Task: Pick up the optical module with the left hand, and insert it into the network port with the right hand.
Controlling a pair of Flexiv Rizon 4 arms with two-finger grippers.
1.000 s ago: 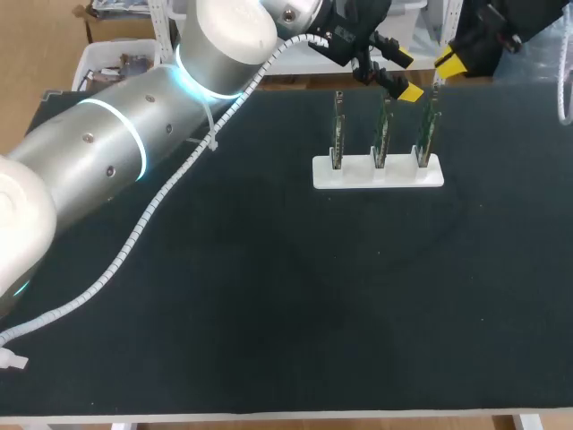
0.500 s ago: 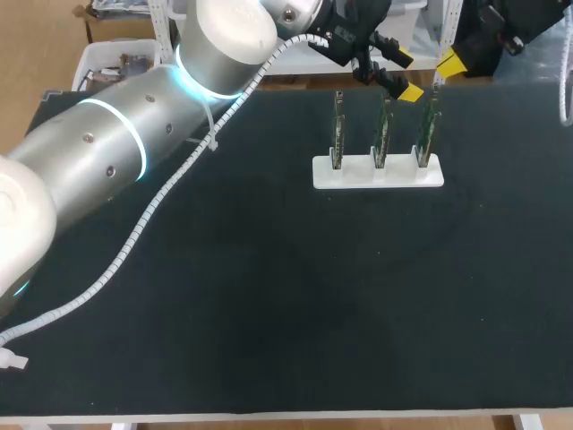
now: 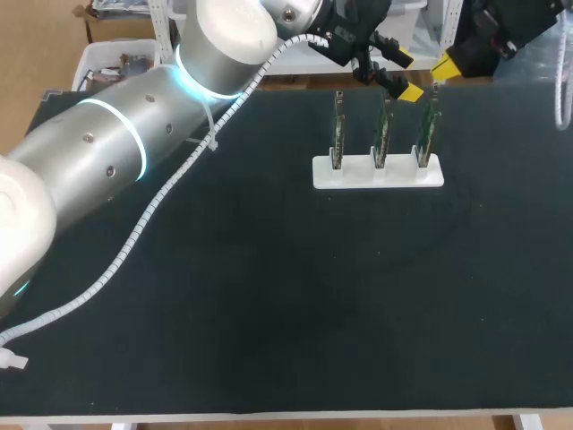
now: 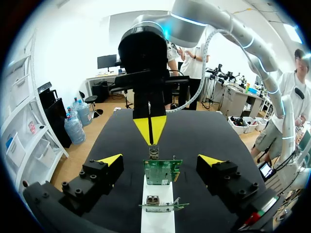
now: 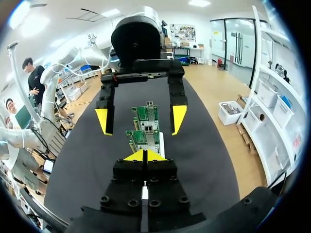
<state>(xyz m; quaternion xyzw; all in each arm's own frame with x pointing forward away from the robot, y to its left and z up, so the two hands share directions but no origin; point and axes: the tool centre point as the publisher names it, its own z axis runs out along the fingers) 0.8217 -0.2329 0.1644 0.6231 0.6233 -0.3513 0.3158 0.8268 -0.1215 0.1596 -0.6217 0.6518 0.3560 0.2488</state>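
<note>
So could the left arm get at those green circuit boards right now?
Probably yes. The left gripper is open, a finger either side of the row of circuit boards, nothing between. The right gripper, shut, sits close beyond them and might crowd it.

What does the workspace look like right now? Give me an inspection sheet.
Surface: black mat covers the table.
Job's things: white holder at the far side, three green cards upright in it; optical module not made out.
Clutter: nothing seen.
Grippers: left gripper open, over the row of cards; right gripper with its tips together, facing it from the row's other end.
Cables: white spiral-wrapped cable runs along the left arm.
Surroundings: nothing seen reaching over the table.
</note>
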